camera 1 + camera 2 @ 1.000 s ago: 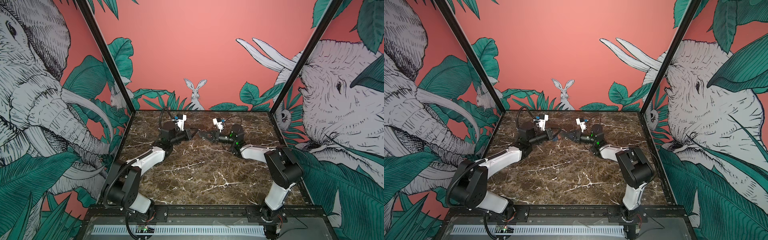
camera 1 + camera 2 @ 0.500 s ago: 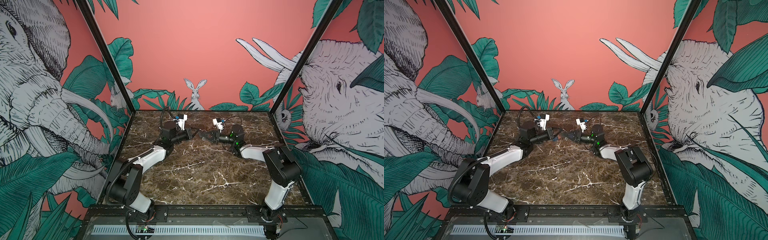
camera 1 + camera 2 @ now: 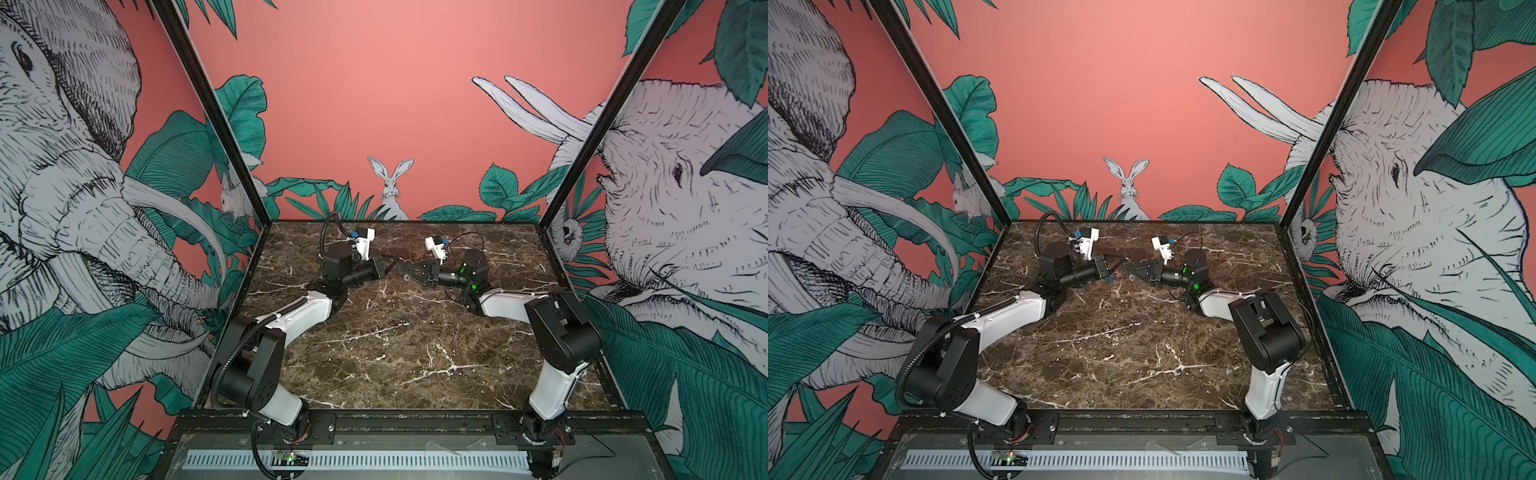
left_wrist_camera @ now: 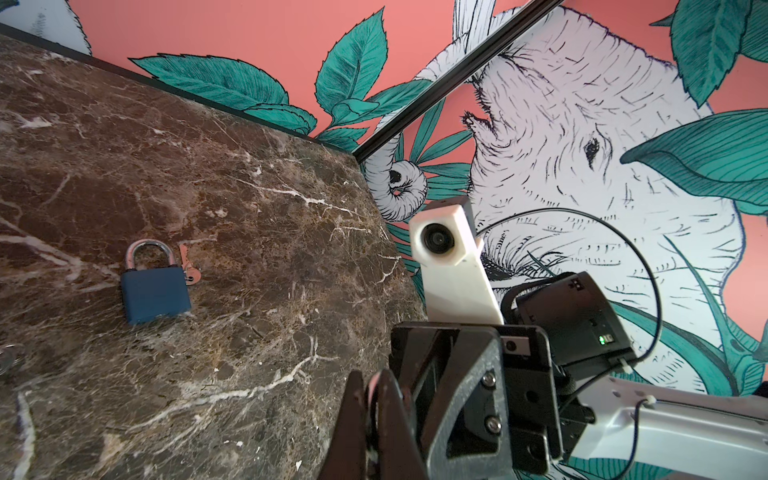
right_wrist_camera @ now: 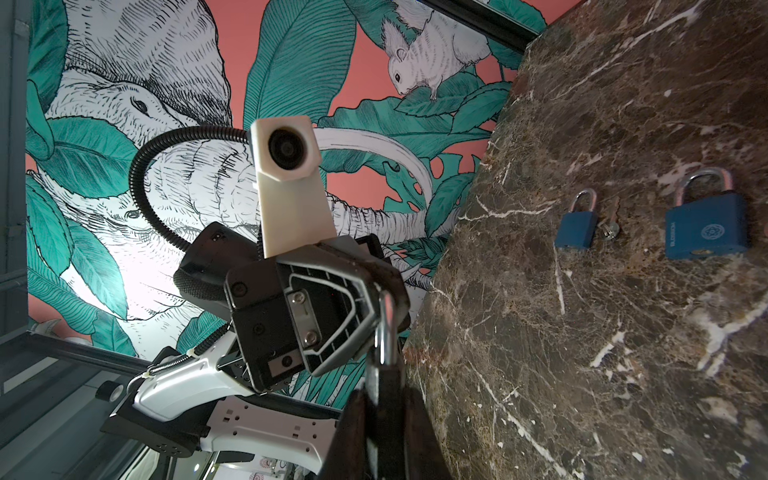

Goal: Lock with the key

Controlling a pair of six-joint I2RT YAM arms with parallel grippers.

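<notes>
Padlock lies flat on the table, in neither of my grips, off to the back wall side of the spot where my two grippers meet. Its long axis runs front to back, shackle toward the back wall. Key lies just beside it, with its blade roughly along that same axis next to the shackle. Its bow sits at the body's corner, on the side facing my right arm. The right wrist view shows a second padlock lying the same way past the key; the left wrist view does not show it.

My left gripper and right gripper point tip to tip near the back middle of the table, so neither is clearly nearer. I judge the right a little handier, since the key lies on its side.

Left fingers are pressed together, with a pinkish sliver between them that I cannot identify. Right fingers are almost together around the dark body of a padlock, whose silver shackle runs forward to the left tips.

As I judge it, the coming move is to open my right gripper at the held padlock and shift it a little to the right, while the left stays in place. No container is in view.
</notes>
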